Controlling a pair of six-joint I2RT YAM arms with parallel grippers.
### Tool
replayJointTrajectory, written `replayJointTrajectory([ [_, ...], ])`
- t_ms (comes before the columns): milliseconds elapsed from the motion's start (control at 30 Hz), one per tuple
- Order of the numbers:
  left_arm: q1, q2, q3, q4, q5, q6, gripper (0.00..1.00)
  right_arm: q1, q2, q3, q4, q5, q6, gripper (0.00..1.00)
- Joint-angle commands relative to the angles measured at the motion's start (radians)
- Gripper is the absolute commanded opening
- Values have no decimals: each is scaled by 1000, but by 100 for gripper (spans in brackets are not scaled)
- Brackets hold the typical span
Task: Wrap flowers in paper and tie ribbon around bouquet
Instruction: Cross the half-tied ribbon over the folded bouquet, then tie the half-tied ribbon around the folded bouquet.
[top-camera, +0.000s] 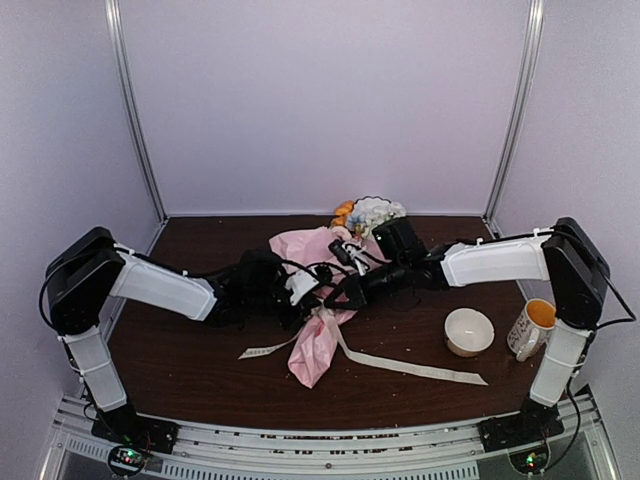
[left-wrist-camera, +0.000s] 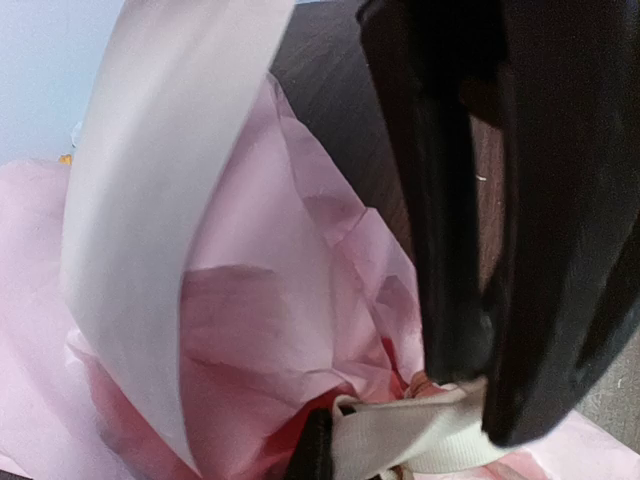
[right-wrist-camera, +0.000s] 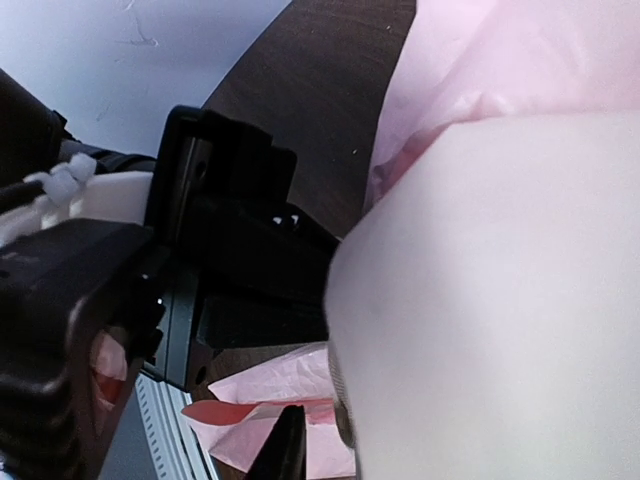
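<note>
Cream narrow fabric ribbon (left-wrist-camera: 410, 445) clamped by left gripper (left-wrist-camera: 485, 395) above crumpled pink paper sheet (left-wrist-camera: 270, 320); cannot tell right gripper's (top-camera: 343, 292) grip.

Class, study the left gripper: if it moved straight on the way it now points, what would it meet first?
Most likely the paper: the left gripper, shut on the ribbon, points into the crumpled pink sheet just beyond its tips, though depth is hard to judge.

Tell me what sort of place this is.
Probably a lab test booth: plain white panels on metal posts enclose a dark table, and the left arm and right arm are bolted to a metal rail at its near edge.
</note>
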Motion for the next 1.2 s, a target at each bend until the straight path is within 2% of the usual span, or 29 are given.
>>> replayJointTrajectory([
  [0,2,-37,-41,77,-21,-17,0,-42,-66,-28,55,41,35,21],
  [100,2,-52,-64,108,-18,-21,0,-40,-52,-14,44,42,34,23],
  [233,2,-55,-72,134,-17,-28,0,-36,-20,1,34,72,38,13],
  [400,2,-68,-78,163,9,-31,0,-19,9,31,7,88,5,10],
  [567,2,-74,-84,166,11,-28,0,4,67,86,-78,52,-44,13],
  [867,2,-76,-94,168,18,-35,0,12,90,84,-63,55,-35,23],
  [1033,2,-71,-90,165,17,-37,0,20,114,99,-48,45,-15,24],
  [1100,2,-71,-89,166,21,-40,0,20,116,100,-36,45,-4,19],
  [1167,2,-71,-87,161,22,-40,0,20,113,97,-16,42,11,9],
])
